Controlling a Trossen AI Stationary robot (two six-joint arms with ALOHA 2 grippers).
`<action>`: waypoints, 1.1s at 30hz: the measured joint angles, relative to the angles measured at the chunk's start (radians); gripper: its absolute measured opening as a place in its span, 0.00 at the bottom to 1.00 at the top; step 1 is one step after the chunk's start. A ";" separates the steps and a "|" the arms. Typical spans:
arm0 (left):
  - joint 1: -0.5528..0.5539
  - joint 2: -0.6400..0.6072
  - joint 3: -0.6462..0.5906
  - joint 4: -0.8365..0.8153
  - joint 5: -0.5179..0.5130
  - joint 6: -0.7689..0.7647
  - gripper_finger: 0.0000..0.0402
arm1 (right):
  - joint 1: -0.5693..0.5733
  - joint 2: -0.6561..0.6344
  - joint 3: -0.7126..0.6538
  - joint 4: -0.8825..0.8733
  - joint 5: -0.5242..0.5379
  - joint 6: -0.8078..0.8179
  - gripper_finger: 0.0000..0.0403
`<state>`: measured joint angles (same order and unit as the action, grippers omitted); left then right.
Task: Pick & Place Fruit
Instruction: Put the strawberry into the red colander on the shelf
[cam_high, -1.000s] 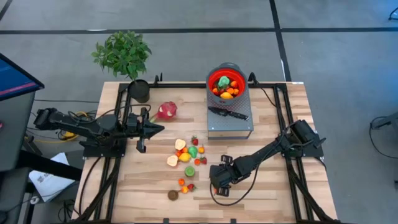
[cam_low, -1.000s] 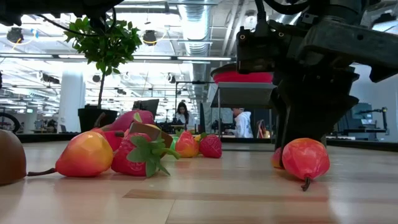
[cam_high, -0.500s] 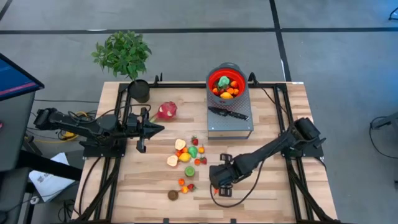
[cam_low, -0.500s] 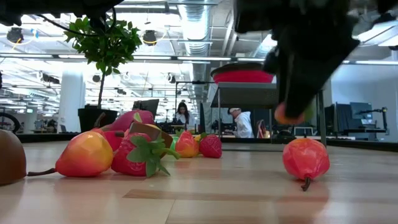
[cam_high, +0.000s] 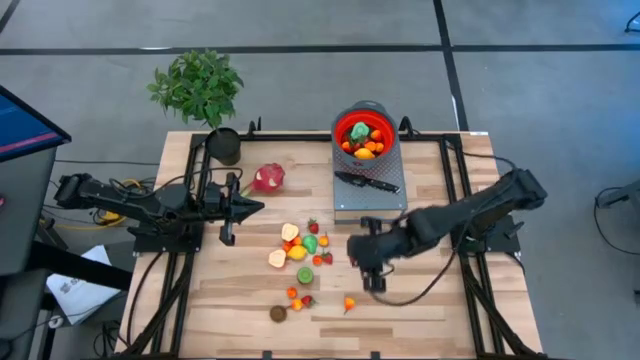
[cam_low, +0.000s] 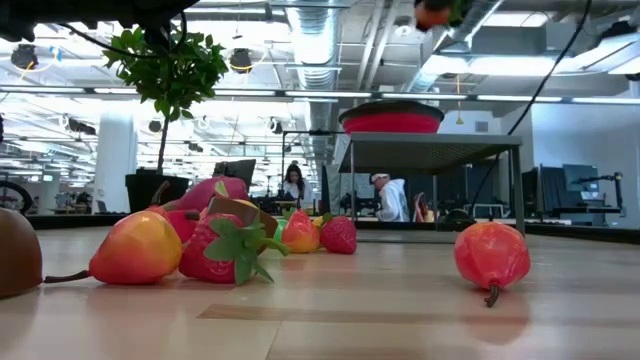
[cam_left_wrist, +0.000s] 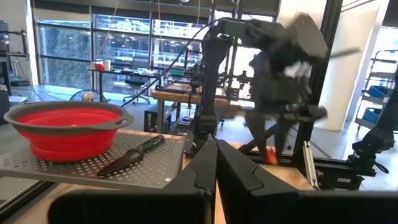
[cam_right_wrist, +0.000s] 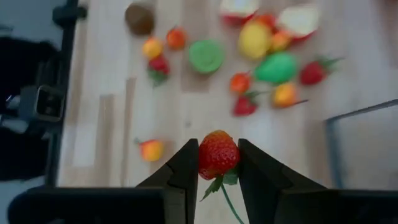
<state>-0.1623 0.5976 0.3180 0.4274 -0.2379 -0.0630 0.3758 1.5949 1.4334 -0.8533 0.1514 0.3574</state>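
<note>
Table (cam_high: 420, 300): pale wood planks, matt. Bowl (cam_high: 362, 133): smooth red plastic. Platform (cam_high: 370, 200): perforated grey metal. Toy fruit (cam_low: 490, 255): glossy plastic.

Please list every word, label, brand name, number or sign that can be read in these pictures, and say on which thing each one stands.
No text can be read in any of the views.
The white papers on the floor left of the table show dark marks, too small to read.
The red bowl, the knife, the strawberry in the right gripper and the other fruit carry no lettering.
</note>
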 joint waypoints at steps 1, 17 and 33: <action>0.000 0.000 0.000 0.000 0.000 0.008 0.01 | -0.014 -0.022 0.000 -0.009 0.015 -0.017 0.20; 0.000 0.000 0.000 0.000 0.000 -0.021 0.01 | -0.444 -0.209 0.000 -0.028 0.090 -0.436 0.20; 0.001 0.000 0.000 0.002 0.000 0.013 0.01 | -0.813 -0.066 0.000 0.102 0.035 -0.674 0.20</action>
<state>-0.1616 0.5975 0.3180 0.4290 -0.2382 -0.0498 -0.4375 1.5291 1.4334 -0.7515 0.1864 -0.3167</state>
